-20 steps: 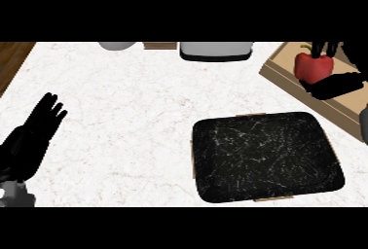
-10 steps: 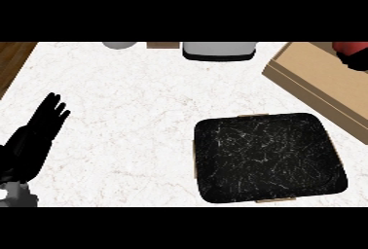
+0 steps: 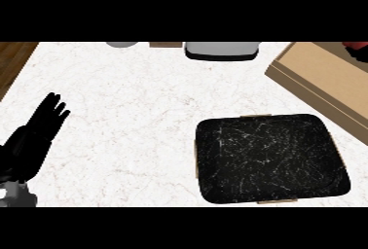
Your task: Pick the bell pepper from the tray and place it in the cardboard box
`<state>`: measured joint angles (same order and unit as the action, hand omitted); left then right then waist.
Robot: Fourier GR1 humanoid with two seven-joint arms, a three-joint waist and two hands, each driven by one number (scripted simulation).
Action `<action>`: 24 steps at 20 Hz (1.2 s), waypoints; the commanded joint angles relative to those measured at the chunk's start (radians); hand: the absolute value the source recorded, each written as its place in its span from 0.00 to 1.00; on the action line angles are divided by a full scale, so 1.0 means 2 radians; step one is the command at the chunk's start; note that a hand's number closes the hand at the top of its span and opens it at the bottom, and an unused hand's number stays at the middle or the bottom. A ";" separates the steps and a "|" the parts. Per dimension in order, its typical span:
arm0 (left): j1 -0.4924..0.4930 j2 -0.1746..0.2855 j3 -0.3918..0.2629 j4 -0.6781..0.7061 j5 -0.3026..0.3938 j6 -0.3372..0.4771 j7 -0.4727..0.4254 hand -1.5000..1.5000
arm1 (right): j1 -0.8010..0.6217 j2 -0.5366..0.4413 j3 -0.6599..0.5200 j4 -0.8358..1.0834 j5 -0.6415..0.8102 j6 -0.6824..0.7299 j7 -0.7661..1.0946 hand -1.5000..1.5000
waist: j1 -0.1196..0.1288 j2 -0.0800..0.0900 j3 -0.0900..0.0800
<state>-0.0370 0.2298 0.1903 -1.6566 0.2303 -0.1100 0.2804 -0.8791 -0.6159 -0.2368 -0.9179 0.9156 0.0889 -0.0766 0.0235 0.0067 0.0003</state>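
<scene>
Red at the upper right corner, by the cardboard box (image 3: 323,78)'s far side, is likely the bell pepper (image 3: 356,46), off the tray (image 3: 269,158), so placing seems underway and next needs lowering and release, though the right hand is only partly seen; the left hand (image 3: 36,141) rests spread at left.

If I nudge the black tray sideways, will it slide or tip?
Probably slide: the tray is low, broad and lies flat on the smooth counter. It looks shallow, so it is likely light for its size. Its even rim suggests it is stiff.
</scene>
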 commanded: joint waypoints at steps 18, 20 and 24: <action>-0.036 -0.014 -0.012 -0.020 -0.006 0.020 0.039 0.50 | -0.036 -0.023 -0.038 0.331 0.004 -0.051 -0.141 0.00 | 0.007 0.004 0.001; -0.004 -0.015 -0.006 0.021 -0.010 -0.006 -0.019 0.50 | -0.034 -0.013 -0.060 0.333 -0.018 -0.065 -0.158 0.00 | 0.009 0.005 0.001; -0.016 -0.016 -0.010 -0.004 -0.011 0.012 0.017 0.50 | -0.045 -0.007 -0.129 0.324 -0.090 -0.074 -0.178 0.00 | 0.004 0.003 0.002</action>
<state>-0.0724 0.2024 0.1695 -1.6617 0.2075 -0.0927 0.3044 -0.9536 -0.6395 -0.3925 -0.2717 0.8408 -0.0470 -0.3951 0.0385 0.0152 0.0032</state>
